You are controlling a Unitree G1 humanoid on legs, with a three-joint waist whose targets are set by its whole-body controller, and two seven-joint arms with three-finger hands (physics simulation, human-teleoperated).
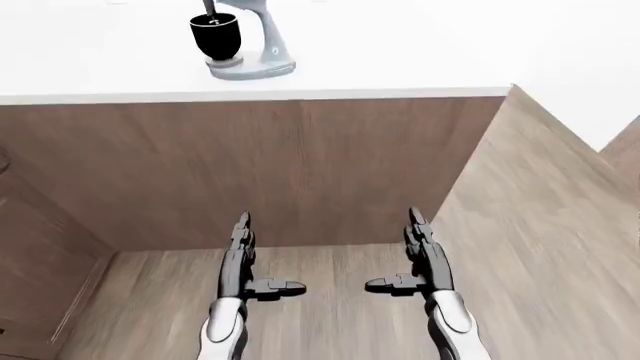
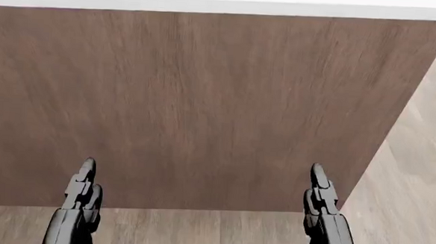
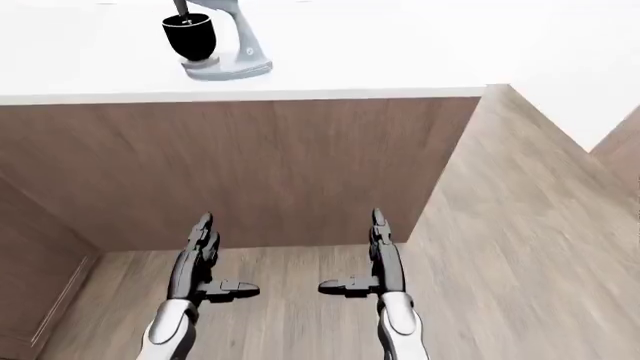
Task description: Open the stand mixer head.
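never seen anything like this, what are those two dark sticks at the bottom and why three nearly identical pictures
These are simulator renders from three cameras on a humanoid robot's head, all looking down over its own arms. The dark sticks are its left hand and right hand, fingers stretched out and thumbs pointing inward, holding nothing. They hang above a wood floor before a wood-panelled counter with a white top. On that top, at the upper left of both eye views, stands a grey stand mixer with a black bowl; its head is cut off by the frame. The head view sits lower and misses it.
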